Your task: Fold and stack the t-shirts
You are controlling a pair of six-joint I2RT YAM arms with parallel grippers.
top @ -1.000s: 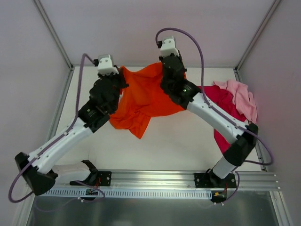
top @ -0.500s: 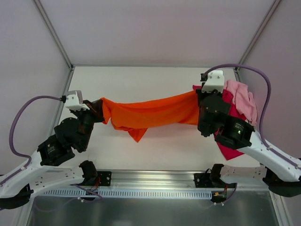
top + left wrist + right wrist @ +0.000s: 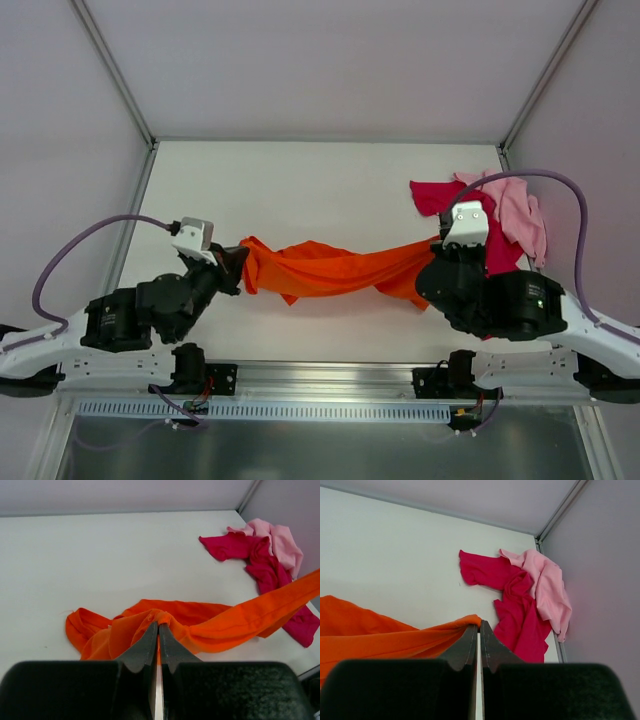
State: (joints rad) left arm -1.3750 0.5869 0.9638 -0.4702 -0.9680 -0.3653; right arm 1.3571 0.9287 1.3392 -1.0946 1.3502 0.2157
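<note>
The orange t-shirt (image 3: 330, 272) is stretched into a twisted band between the two grippers. It runs roughly parallel to the near edge of the table (image 3: 300, 180), over its near half. The left gripper (image 3: 158, 626) has its fingers pressed together on one end of the orange cloth, which bunches at the tips. Just beyond that pinch, loose folds of the shirt hang in the air toward its left side. The right gripper (image 3: 479, 625) is clamped on the other end, with a thin edge of orange fabric caught between its closed fingers and the band lifted off the surface there. The magenta-red t-shirt (image 3: 437, 196) lies crumpled and unfolded toward the far right corner. The light pink t-shirt (image 3: 515, 205) lies crumpled partly on top of it, along the right edge. The right arm covers the spot where the orange band nears the magenta-red one, so it cannot be told whether they touch.
</note>
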